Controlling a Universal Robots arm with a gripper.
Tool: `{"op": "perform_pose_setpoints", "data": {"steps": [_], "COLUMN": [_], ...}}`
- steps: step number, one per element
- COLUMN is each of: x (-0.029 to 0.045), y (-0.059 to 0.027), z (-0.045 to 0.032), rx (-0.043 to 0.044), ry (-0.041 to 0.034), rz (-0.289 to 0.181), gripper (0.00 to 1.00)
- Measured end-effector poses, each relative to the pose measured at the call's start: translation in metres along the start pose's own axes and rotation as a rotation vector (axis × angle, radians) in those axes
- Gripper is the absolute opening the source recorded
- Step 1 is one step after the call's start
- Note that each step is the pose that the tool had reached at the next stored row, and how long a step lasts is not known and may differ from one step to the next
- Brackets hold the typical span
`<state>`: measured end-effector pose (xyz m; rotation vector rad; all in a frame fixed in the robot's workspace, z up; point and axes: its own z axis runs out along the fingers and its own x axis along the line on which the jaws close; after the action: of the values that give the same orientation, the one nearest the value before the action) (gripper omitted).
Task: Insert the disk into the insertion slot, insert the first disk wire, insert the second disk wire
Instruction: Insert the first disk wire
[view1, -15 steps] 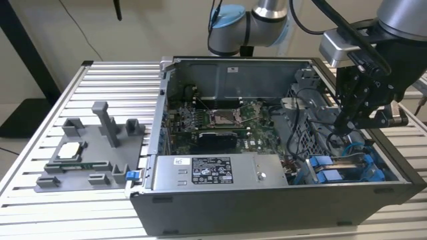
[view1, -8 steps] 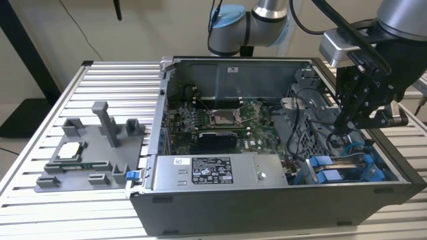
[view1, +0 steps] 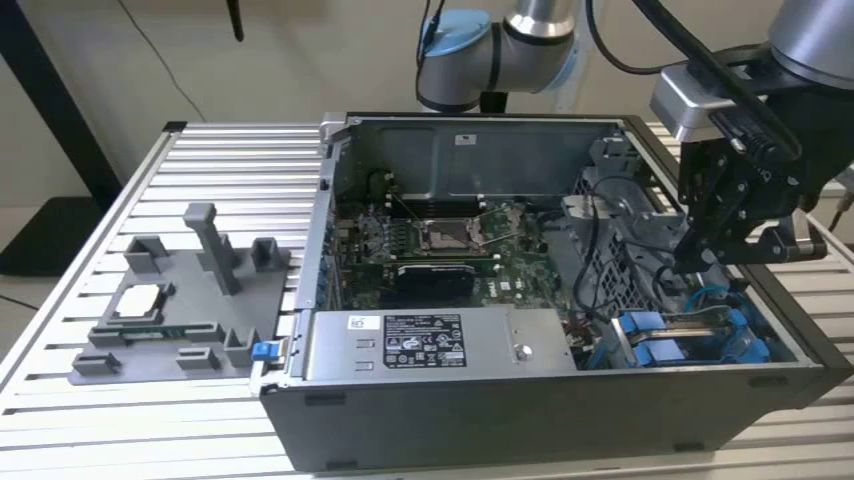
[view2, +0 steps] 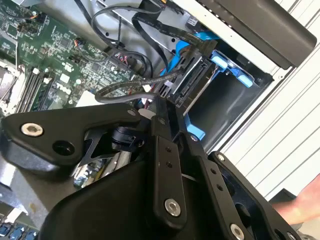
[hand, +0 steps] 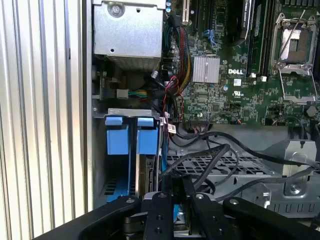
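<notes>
The claw (view1: 694, 262) hangs low inside the open computer case (view1: 534, 420), pinched together on a black wire (view2: 120, 89) right behind the disk (hand: 148, 141), which sits in the insertion slot (hand: 131, 111). Looping black cables (hand: 220, 150) crowd around it, with the motherboard (view1: 441, 250) alongside.

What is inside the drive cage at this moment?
Blue carrier frames sit in the drive cage, one holding a disk edge-on. The pincer covers part of the cage, so any wire plugs there are hidden.
</notes>
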<state>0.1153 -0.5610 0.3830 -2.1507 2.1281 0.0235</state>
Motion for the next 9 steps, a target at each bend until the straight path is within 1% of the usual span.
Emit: {"op": "perform_pose_setpoints", "data": {"steps": [9], "x": [0.0112], "y": [-0.0112], "z": [0.0038], "rx": [-0.0258], "ry": [-0.0001], "rz": [0.002], "gripper": [0.00]}}
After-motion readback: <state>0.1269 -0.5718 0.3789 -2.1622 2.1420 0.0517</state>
